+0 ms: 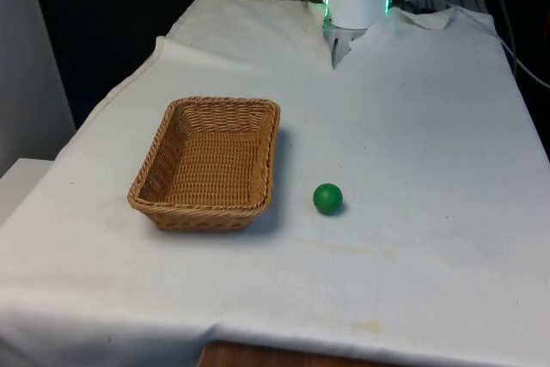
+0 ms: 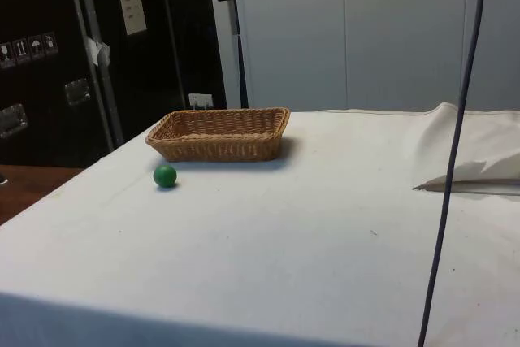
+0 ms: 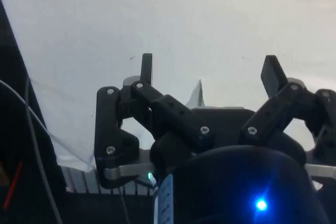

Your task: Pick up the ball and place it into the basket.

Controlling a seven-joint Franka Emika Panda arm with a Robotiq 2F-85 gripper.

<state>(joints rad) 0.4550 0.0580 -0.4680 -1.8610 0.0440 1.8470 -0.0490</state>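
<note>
**Op:** Logging start state. I see the small green round ball (image 1: pixel 327 198) on the white tablecloth (image 1: pixel 412 143), just beside the rectangular woven wicker basket (image 1: pixel 209 162), off its long side on the front view's right and near that side's near corner. Ball and basket are apart, not touching. The basket is upright, with nothing in it that I can see.

**Obs:** Jaws?

**Op:** In the wrist view the black two-finger gripper (image 3: pixel 209 71) has its fingers spread wide with bare cloth between them, holding nothing. It hangs over the cloth at the far end of the table, well apart from the basket.

**Obs:** What does the reach turn on?

**Op:** Direction only, as I judge it. The ball lies on the same side of the basket as the gripper's approach line, so I'd come down the open cloth without crossing the basket rim. A ball has no long axis, so finger orientation shouldn't matter. It may roll if nudged off-centre.
</note>
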